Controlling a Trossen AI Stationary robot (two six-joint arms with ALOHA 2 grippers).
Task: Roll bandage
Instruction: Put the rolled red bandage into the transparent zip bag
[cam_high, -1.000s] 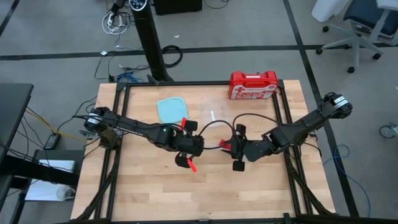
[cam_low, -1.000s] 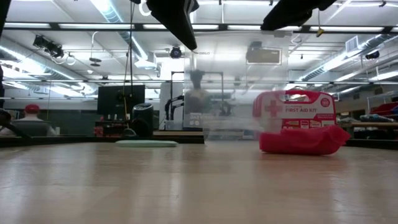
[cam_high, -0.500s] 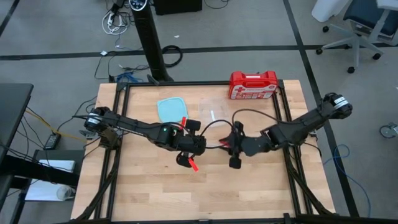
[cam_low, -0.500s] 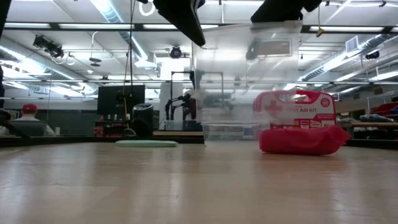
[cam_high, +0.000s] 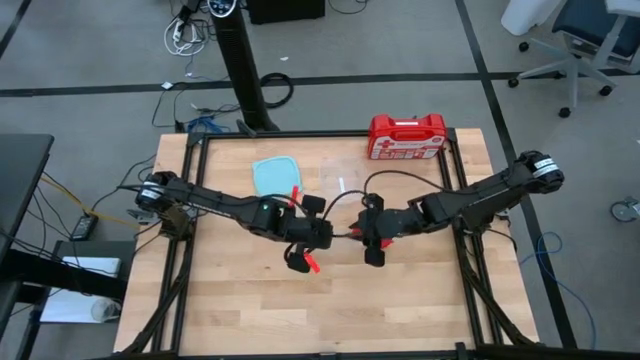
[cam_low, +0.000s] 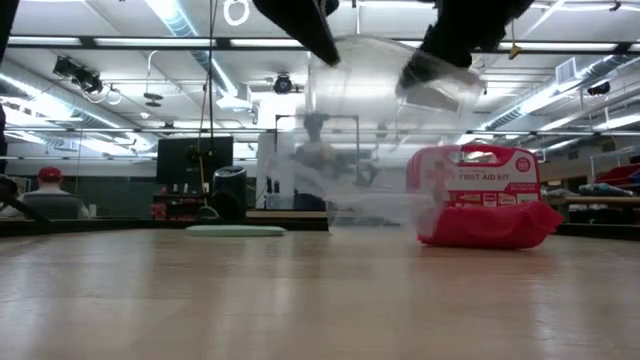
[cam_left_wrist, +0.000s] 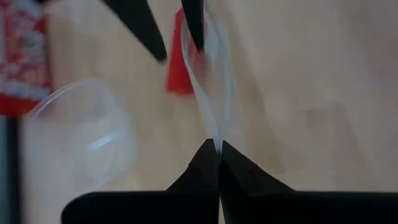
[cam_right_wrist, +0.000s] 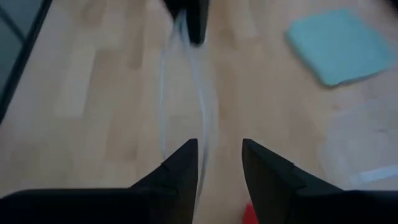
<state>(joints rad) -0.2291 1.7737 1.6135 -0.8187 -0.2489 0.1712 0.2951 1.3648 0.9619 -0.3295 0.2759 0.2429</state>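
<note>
Claws meet over the middle of the wooden surface (cam_high: 400, 300), both raised well clear of it, with a clear film (cam_low: 385, 85) stretched between them. The left claw (cam_left_wrist: 217, 144) is pinched tight on one edge of that film, its two fingertips pressed together with only the thin plastic between them. The right claw (cam_right_wrist: 219, 143), facing it from the right, stands at a narrow gap. The film runs down along the inner side of one of its fingers (cam_right_wrist: 186, 162), and whether that finger bears on it cannot be told.

The bandage (cam_low: 480, 225) is in neither claw. It lies as a soft red heap near the middle of the surface, below the right claw, with bare wood between it and the red first-aid case (cam_high: 407, 137).

A pale blue container (cam_high: 275, 177) lies flat at the far left of the surface, just beyond the left arm. A clear round tub (cam_left_wrist: 81, 143) sits on the wood between the blue container and the case.
</note>
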